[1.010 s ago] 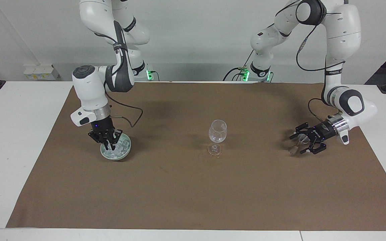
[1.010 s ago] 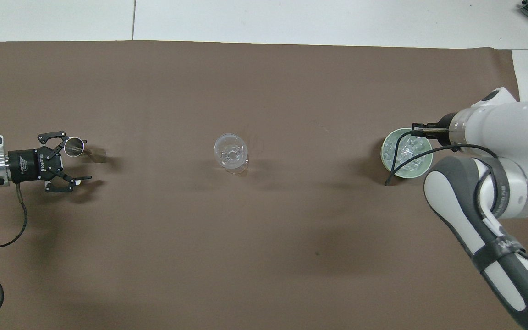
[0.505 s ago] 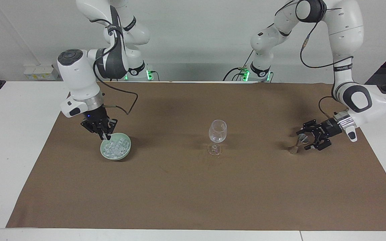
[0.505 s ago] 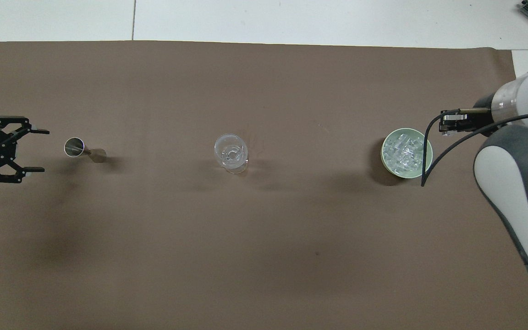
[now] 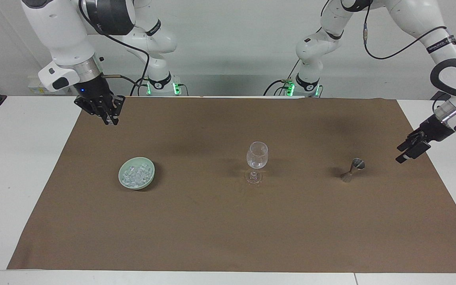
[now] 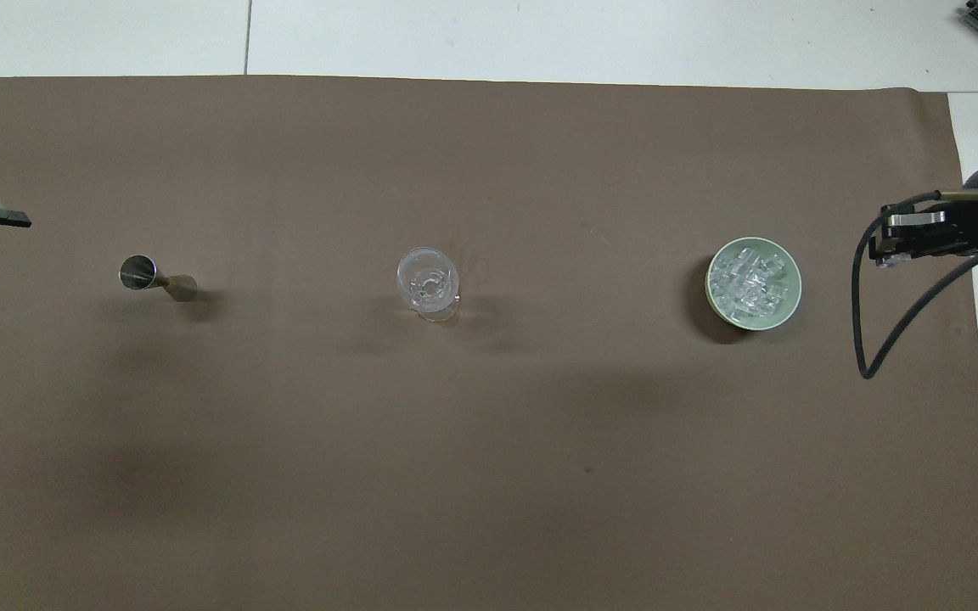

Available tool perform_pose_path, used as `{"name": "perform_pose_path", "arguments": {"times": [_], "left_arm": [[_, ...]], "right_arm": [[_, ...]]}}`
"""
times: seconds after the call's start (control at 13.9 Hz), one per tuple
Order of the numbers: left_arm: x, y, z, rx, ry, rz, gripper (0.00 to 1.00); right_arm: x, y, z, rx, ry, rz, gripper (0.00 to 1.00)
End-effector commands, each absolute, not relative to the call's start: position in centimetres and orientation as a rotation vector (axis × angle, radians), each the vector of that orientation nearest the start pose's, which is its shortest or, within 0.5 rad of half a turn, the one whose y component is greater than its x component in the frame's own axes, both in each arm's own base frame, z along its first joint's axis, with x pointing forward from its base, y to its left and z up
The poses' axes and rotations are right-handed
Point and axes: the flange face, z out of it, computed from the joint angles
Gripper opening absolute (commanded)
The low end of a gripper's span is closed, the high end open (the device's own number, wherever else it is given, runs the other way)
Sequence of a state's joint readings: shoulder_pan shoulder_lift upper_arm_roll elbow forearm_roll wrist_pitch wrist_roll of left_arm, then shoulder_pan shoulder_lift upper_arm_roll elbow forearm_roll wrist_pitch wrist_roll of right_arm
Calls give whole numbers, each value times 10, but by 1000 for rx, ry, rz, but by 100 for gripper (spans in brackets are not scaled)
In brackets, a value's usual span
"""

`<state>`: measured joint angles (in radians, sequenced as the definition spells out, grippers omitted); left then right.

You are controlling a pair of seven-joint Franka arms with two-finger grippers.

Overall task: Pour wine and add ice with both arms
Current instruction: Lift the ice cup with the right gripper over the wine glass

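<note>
A clear wine glass (image 5: 257,156) (image 6: 428,284) stands upright mid-mat. The ice (image 5: 136,172) (image 6: 752,280) fills a pale green bowl (image 5: 123,180) (image 6: 712,293) toward the right arm's end. A small metal jigger (image 5: 354,168) (image 6: 149,276) stands toward the left arm's end. My right gripper (image 5: 109,120) (image 6: 881,249) hangs shut, high over the mat's edge beside the bowl, with a clear ice cube in its fingertips. Over the mat's edge at its own end, my left gripper (image 5: 398,155) (image 6: 9,252) is open and well clear of the jigger. No wine shows.
A brown mat (image 5: 228,237) (image 6: 489,467) covers the white table (image 5: 14,158). A black cable (image 6: 867,339) loops down from the right wrist beside the bowl. Only glass, bowl and jigger stand on the mat, spaced in one row.
The right gripper rose out of the ice bowl and swung up toward its own end. The left gripper drew back from the jigger, which stays standing.
</note>
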<state>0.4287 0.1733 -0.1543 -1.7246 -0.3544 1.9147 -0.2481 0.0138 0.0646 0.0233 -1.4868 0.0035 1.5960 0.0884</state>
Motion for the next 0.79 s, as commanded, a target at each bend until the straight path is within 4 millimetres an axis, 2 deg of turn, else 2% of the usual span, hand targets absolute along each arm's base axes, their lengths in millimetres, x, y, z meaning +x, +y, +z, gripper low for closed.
{"name": "perform_pose_path", "arguments": {"times": [0.0,0.22,0.29,0.5,0.72], "left_arm": [[592,117,520,-3313,-734,-144,100],[580,77,556,-3271,-402,-216,100],[573,64,563,-3256,-345,-186,100],[558,11,578,-3219,-153,-118,100],[542,-34,593,-3180,2,-113,100]], "right_arm": [[578,67,636,-3145,18,-74,0],[576,111,648,-3134,28,-141,0],[572,130,649,-3130,35,-145,0],[558,177,651,-3118,-11,-141,0],[545,212,662,-3070,4,-147,0]]}}
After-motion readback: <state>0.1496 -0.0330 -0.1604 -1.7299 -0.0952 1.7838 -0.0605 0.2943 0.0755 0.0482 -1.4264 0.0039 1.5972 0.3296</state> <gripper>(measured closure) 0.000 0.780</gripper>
